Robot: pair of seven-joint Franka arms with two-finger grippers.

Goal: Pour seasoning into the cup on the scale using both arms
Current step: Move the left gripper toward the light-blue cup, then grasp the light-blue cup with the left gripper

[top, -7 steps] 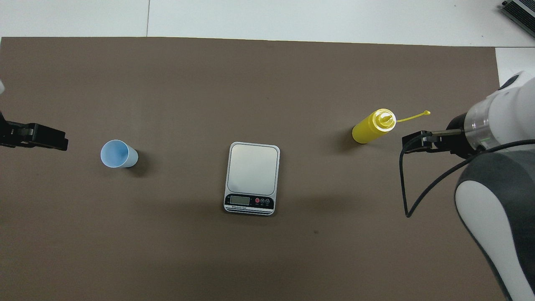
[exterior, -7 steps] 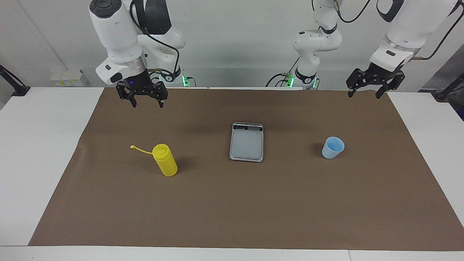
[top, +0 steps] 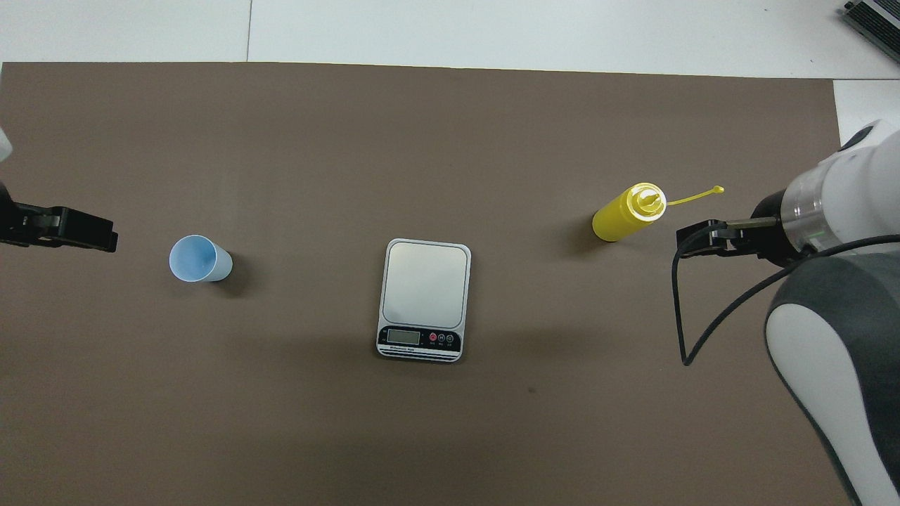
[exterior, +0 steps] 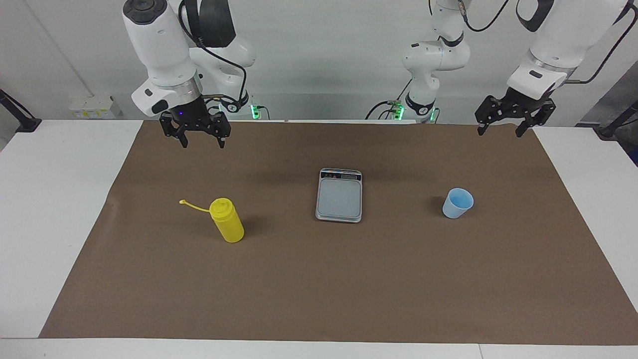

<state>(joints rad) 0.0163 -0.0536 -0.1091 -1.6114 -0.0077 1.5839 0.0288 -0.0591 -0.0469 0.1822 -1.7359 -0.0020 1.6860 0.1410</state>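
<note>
The seasoning, a yellow squeeze bottle [exterior: 227, 221] [top: 622, 214], stands upright on the brown mat toward the right arm's end, its cap strap [exterior: 193, 206] sticking out sideways. The silver scale [exterior: 339, 195] [top: 425, 295] lies mid-mat with nothing on its plate, display toward the robots. The light blue cup [exterior: 457, 203] [top: 199, 258] stands upright on the mat toward the left arm's end, apart from the scale. My right gripper [exterior: 203, 144] hangs open and empty over the mat at the bottle's end. My left gripper [exterior: 500, 132] hangs open and empty over the mat's corner at the cup's end.
The brown mat [exterior: 319, 289] covers most of the white table [exterior: 55, 199], with white margins at both ends. The right arm's black cable [top: 692, 330] loops beside its gripper. A grey device corner [top: 872, 21] shows at the table's farthest edge.
The left gripper has barely moved. The right gripper, bottle, scale and cup have not moved.
</note>
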